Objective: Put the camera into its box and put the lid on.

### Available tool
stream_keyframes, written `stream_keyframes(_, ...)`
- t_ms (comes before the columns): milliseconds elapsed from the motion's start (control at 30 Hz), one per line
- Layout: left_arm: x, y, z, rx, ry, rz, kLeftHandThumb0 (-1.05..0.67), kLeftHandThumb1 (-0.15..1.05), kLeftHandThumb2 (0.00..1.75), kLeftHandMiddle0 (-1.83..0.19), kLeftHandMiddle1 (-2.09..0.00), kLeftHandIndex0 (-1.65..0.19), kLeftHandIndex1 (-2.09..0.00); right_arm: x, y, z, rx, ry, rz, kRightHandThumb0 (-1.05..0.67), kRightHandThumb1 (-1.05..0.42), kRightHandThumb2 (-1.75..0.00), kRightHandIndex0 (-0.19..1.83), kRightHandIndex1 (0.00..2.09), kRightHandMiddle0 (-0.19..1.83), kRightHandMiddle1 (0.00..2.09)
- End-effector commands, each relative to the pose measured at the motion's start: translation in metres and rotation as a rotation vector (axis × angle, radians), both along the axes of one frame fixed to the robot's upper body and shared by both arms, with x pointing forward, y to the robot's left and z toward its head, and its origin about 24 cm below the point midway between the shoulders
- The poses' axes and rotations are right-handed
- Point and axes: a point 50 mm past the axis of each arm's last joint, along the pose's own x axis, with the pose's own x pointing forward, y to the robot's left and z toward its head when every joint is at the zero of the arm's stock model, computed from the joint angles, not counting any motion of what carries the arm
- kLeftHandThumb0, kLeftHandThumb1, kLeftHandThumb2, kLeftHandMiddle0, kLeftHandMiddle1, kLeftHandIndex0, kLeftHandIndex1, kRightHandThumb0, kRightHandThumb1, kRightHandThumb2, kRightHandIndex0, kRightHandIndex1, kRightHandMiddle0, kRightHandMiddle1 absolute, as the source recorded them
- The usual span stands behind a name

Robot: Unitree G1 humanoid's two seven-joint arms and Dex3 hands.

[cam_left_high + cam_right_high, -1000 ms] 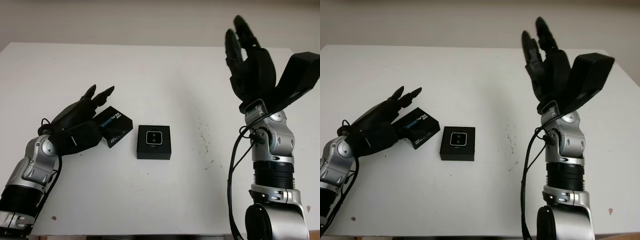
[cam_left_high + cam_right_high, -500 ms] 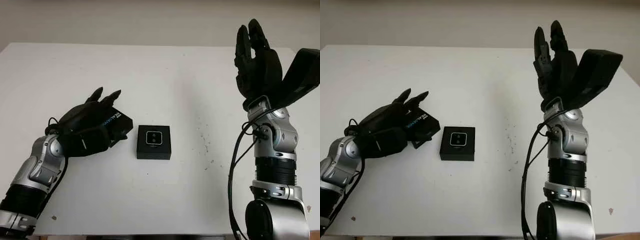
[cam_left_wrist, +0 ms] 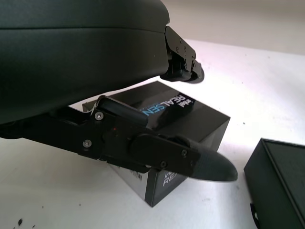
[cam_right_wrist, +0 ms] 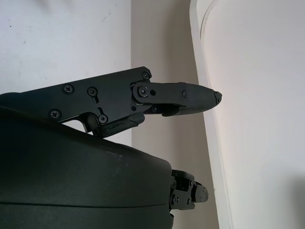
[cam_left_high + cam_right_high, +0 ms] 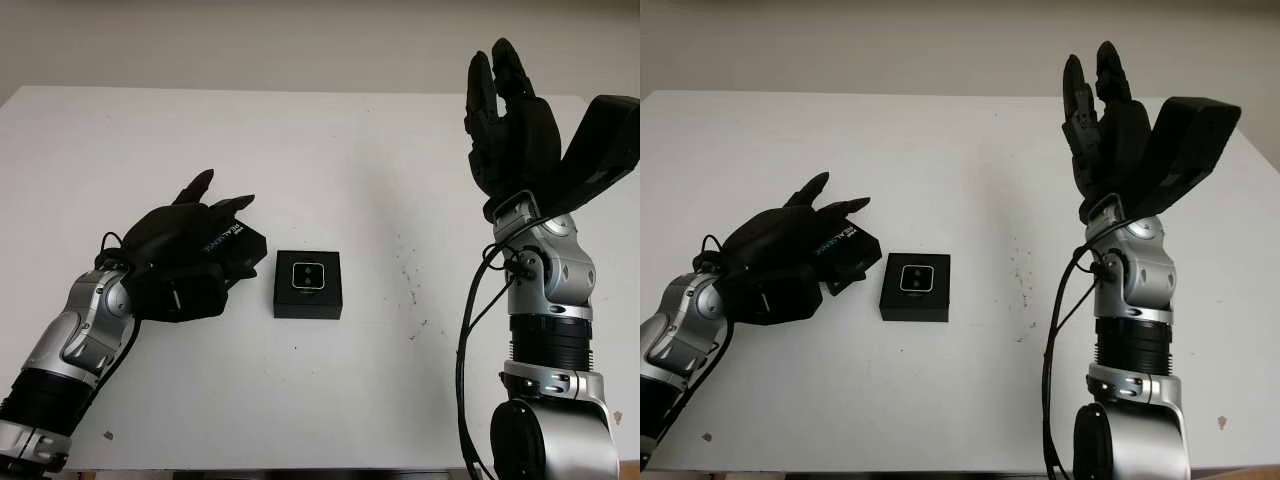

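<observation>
White table [image 5: 940, 140]. Open black box [image 5: 915, 286] near centre, camera [image 5: 915, 279] seated inside, lens up. Black lid [image 5: 843, 254] with blue lettering just left of box, tilted. Left robot hand [image 5: 790, 245] draped over lid, fingers still mostly spread. Right robot hand [image 5: 1103, 125] raised at right, open, holding nothing.

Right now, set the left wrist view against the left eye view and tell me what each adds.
Left wrist view: white print on the lid's side face. Left eye view: the camera seated in its box, and the right hand raised, open, above the table. Both: the left hand over the lid, box beside it.
</observation>
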Motion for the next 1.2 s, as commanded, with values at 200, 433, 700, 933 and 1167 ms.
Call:
stream_keyframes(200, -0.004, 0.002, -0.017, 0.035, 0.068, -0.016, -0.17, 0.94, 0.06, -0.13, -1.11, -0.51, -0.16, -0.006, 0.008, -0.006, -0.057, 0.004, 0.065, -0.51, -1.05, -0.43, -0.08, 0.04, -0.06, 0.13)
stream_keyframes(433, -0.003, 0.001, -0.019, 0.087, 0.032, -0.010, -0.08, 0.98, 0.06, -0.22, -1.34, -0.29, -1.18, -0.014, 0.016, -0.012, -0.089, -0.011, 0.132, -0.53, -1.05, -0.39, -0.07, 0.05, -0.06, 0.17)
stream_keyframes(700, -0.004, 0.000, -0.018, 0.105, -0.024, 0.011, -0.06, 0.98, 0.05, -0.27, -1.48, -0.28, -1.45, -0.022, 0.023, -0.009, -0.092, -0.039, 0.173, -0.52, -1.05, -0.30, -0.05, 0.06, -0.19, 0.53)
stream_keyframes(933, -0.004, -0.001, -0.013, 0.114, -0.084, 0.006, -0.07, 0.96, 0.05, -0.25, -1.40, -0.24, -1.42, -0.026, 0.026, -0.009, -0.106, -0.044, 0.184, -0.50, -1.05, -0.32, -0.06, 0.06, -0.19, 0.63)
stream_keyframes(1167, -0.002, -0.002, 0.001, 0.114, -0.124, 0.014, -0.09, 0.94, 0.05, -0.12, -1.70, -0.23, -1.50, -0.028, 0.028, -0.011, -0.108, -0.038, 0.189, -0.45, -1.05, -0.33, -0.04, 0.06, -0.19, 0.70)
